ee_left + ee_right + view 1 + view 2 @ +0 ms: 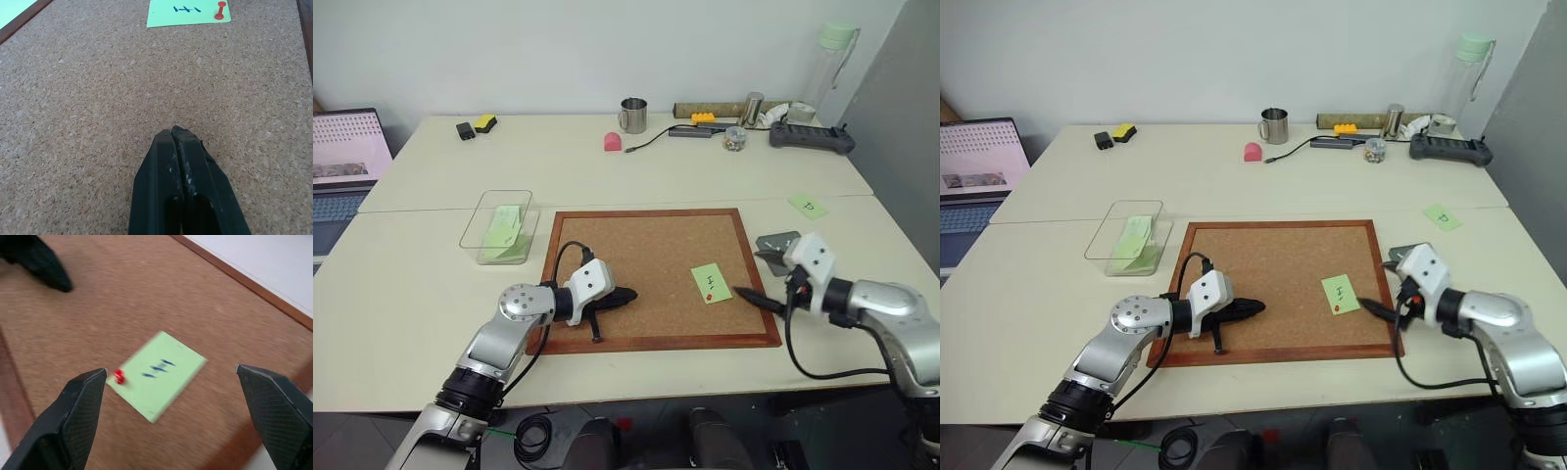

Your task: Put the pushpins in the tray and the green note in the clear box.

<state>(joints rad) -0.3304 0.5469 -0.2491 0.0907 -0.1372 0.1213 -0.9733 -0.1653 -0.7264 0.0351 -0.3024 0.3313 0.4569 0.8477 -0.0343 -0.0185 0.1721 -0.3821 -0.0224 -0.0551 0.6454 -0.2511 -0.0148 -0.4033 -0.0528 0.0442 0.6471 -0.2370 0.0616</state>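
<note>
Left eye view: light green rectangular paper note (711, 283), pinned by a red plastic-headed pushpin (709, 297), lies centre-right on the wood-framed cork board (646, 245). Transparent rectangular plastic box (480, 227) sits centre-left.

Left wrist view: left gripper (182, 139) clenched, empty.

Right wrist view: right gripper (171, 377) released, fingers wide.

Bare cork lies open between the left gripper (625, 295), fingers pressed together over the cork board (646, 245), and the green note (711, 283) pinned by a red pushpin (709, 297). The right gripper (171, 382), jaws spread wide, faces the note, nothing between.
</note>
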